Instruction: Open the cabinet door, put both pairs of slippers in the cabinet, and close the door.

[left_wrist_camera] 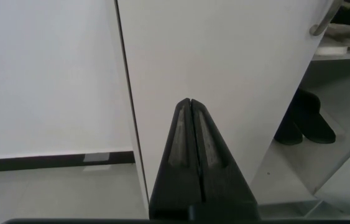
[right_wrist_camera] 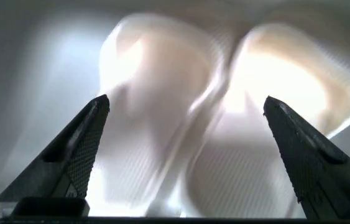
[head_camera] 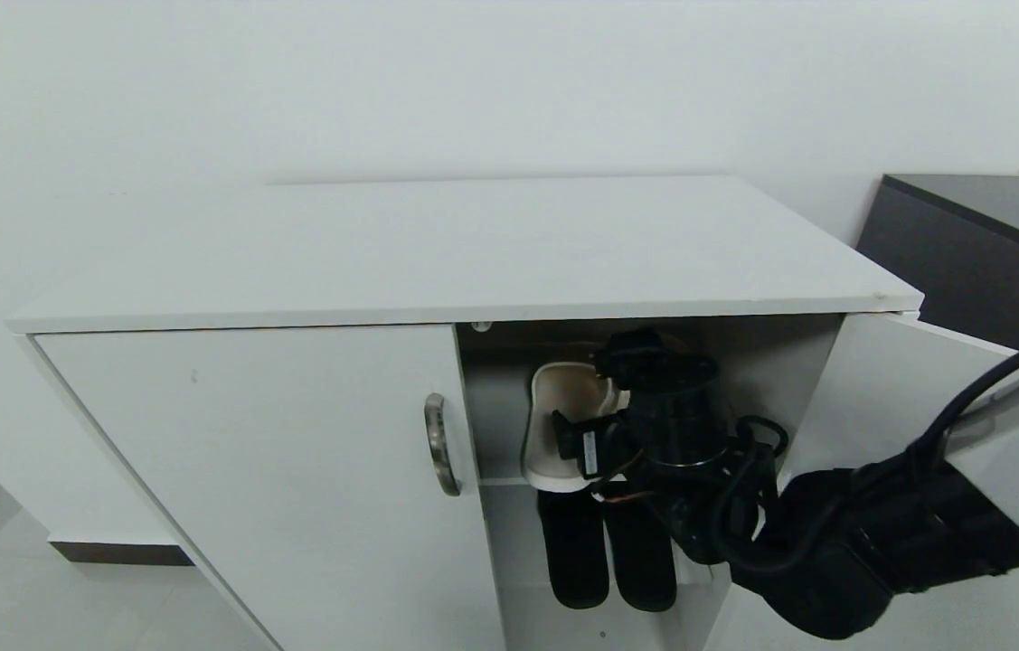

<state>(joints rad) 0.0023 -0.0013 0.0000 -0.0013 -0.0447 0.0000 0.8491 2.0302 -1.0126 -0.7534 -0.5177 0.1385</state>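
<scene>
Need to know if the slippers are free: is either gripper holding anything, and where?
Nothing is held. The right gripper is open, its fingers clear of the white slippers in the cabinet; the left gripper is shut on nothing.

I had the cabinet (head_camera: 437,244) before me, its left door (head_camera: 274,470) across the front and its right door (head_camera: 871,389) swung out to the right. In the open right half, the upper pair of slippers (head_camera: 554,425) lay on the shelf (head_camera: 500,481) by its left edge. The lower pair of slippers (head_camera: 608,561) lay beneath it on a lower shelf. My right gripper (right_wrist_camera: 184,106) sat inside, just before the upper pair of slippers. My left gripper (left_wrist_camera: 190,102) hung outside, before the left door.
</scene>
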